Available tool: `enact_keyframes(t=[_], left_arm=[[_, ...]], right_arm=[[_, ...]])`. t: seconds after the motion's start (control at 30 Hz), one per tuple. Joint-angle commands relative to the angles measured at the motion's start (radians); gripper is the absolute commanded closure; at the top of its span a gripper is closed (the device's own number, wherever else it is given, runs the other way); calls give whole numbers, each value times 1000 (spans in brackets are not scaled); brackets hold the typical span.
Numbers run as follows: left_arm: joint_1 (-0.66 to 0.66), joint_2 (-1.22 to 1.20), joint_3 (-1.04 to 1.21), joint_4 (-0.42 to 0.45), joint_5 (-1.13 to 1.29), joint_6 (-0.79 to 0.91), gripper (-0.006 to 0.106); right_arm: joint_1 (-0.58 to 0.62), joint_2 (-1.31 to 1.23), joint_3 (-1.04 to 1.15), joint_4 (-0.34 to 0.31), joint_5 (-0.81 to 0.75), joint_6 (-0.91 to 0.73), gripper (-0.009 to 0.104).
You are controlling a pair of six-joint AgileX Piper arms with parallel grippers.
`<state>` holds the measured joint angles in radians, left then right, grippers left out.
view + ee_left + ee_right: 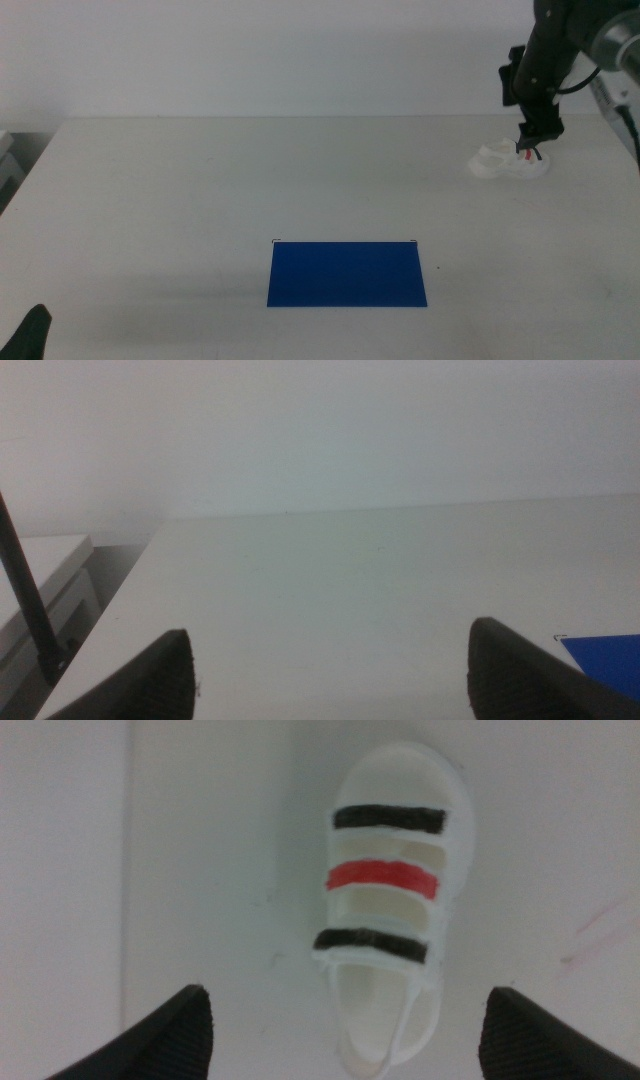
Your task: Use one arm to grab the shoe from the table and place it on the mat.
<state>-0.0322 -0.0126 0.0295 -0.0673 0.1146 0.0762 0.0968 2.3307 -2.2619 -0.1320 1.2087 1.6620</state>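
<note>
Item: shoe [508, 163], white sandal, lying on the table [200, 190] at two o'clock from the mat [346, 273], well apart from it. In the middle view we see its long axis running nine to three. Mat: bare. Right gripper [538, 140] hangs over the shoe, spread wide, unladen. Left gripper [330, 670] waits at seven o'clock, likewise released.
</note>
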Motion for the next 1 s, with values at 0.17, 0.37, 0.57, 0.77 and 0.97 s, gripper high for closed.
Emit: enact_keyframes(t=[0.17, 0.37, 0.57, 0.77, 0.97], left_arm=[[-4, -14, 7, -10, -82, -5, 7], [-4, -14, 7, -10, -82, -5, 7], [-4, -14, 7, -10, -82, -5, 7], [-4, -14, 7, -10, -82, -5, 7], [-4, -14, 7, -10, -82, -5, 7]], right_arm=[[-5, 1, -71, -4, 24, 28, 11], [-13, 22, -70, -3, 24, 27, 11], [-20, 43, -70, 5, -1, 32, 12], [-31, 57, -69, 11, -6, 33, 13], [-36, 70, -69, 16, -6, 35, 42]])
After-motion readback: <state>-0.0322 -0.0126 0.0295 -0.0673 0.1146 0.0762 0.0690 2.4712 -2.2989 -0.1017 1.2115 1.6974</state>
